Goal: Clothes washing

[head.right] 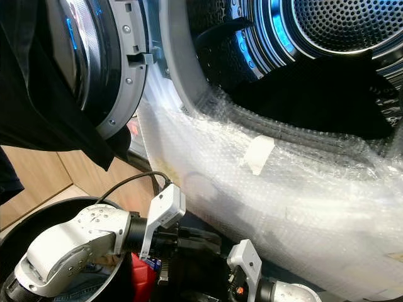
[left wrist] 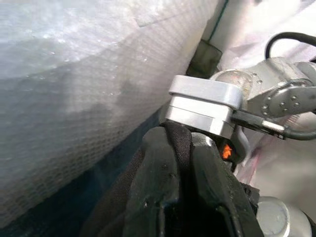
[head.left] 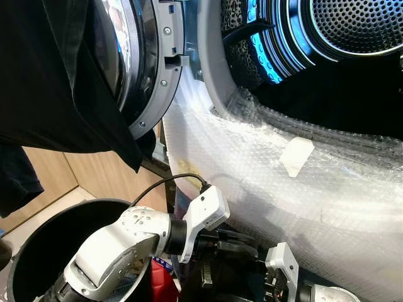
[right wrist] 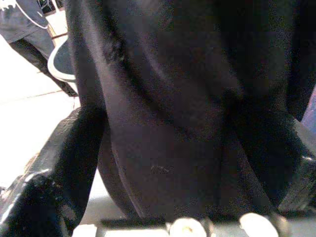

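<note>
Now | left gripper [left wrist: 180, 148] pinching black garment [right wrist: 168, 123] | right gripper [right wrist: 163, 217] fingers astride same cloth, grip unclear | garment runs lengthwise between fingers, below washing machine's [head.left: 302, 201] bubble-wrapped front edge, beside black basket [head.left: 44, 239]

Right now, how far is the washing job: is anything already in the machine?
Done: dark clothes lie in the open drum. In hand: the left gripper is shut on black cloth, and black fabric lies between the right gripper's fingers. Left: a black garment draped over the door, and the door is open.
</note>
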Controlling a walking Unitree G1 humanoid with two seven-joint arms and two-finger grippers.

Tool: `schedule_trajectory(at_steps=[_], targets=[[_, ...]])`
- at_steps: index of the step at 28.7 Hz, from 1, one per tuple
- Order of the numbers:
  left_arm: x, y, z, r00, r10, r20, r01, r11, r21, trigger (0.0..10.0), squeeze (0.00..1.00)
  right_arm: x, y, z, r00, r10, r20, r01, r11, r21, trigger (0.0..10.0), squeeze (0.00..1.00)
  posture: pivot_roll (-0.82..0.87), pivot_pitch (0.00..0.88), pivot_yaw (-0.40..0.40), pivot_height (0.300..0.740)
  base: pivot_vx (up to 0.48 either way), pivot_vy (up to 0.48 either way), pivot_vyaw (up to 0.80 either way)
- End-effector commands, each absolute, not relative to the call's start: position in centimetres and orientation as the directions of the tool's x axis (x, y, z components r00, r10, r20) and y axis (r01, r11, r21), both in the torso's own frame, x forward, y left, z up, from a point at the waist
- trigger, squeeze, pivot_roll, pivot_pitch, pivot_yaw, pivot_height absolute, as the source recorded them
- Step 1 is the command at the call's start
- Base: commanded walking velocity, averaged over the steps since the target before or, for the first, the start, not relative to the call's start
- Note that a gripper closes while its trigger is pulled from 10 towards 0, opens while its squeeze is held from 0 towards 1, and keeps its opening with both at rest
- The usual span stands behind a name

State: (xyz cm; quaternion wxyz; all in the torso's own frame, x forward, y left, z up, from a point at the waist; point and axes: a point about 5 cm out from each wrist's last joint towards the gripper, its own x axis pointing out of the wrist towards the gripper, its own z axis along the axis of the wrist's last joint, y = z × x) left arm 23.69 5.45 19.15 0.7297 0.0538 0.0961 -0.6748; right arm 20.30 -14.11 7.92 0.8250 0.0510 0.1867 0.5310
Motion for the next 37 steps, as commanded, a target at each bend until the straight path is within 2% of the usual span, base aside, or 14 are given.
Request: schedule_trajectory(at_steps=[1, 9, 32, 33, 34, 35, 37], targets=[[24.9, 5.1, 20.7, 0.149, -0.975, -0.166, 0.989, 0.146, 0.030, 0.0, 0.00, 20.7, -13.7, 7.9, 0.352, 0.899, -0.259, -0.860, 0.420, 0.289, 10.0, 0.00, 0.15, 0.028, 0.016, 0.740, 0.000, 0.000, 0.00], [24.2, 4.3, 20.4, 0.096, -0.983, -0.156, 0.995, 0.097, 0.004, 0.0, 0.00, 21.3, -13.3, 7.8, 0.367, 0.890, -0.270, -0.795, 0.451, 0.407, 10.0, 0.00, 0.14, 0.038, 0.018, 0.740, 0.000, 0.000, 0.00], [24.3, 4.2, 20.3, 0.100, -0.983, -0.153, 0.995, 0.100, 0.005, 0.0, 0.00, 21.4, -13.2, 8.0, 0.366, 0.889, -0.276, -0.786, 0.454, 0.419, 10.0, 0.00, 0.14, 0.038, 0.018, 0.740, 0.000, 0.000, 0.00], [24.0, 3.7, 21.3, 0.063, -0.991, -0.119, 0.998, 0.062, 0.014, 0.0, 0.00, 23.2, -14.5, 7.5, 0.582, 0.779, -0.231, -0.627, 0.611, 0.483, 10.0, 0.00, 0.14, 0.058, 0.012, 0.740, 0.000, 0.000, 0.00], [23.6, 3.4, 22.1, 0.035, -0.995, -0.095, 0.999, 0.033, 0.021, 0.0, 0.00, 24.0, -15.5, 6.8, 0.711, 0.668, -0.218, -0.476, 0.686, 0.551, 10.0, 0.00, 0.14, 0.056, 0.010, 0.740, 0.000, 0.000, 0.00], [23.3, 3.3, 22.6, 0.018, -0.997, -0.075, 1.000, 0.016, 0.022, 0.0, 0.00, 24.2, -16.0, 6.2, 0.775, 0.592, -0.222, -0.373, 0.711, 0.596, 10.0, 0.00, 0.14, 0.057, 0.009, 0.740, 0.000, 0.000, 0.00], [23.1, 3.3, 22.9, 0.010, -0.998, -0.061, 1.000, 0.009, 0.019, 0.0, 0.00, 24.1, -16.2, 5.9, 0.799, 0.557, -0.228, -0.324, 0.718, 0.616, 10.0, 0.00, 0.15, 0.057, 0.007, 0.740, 0.000, 0.000, 0.00]])
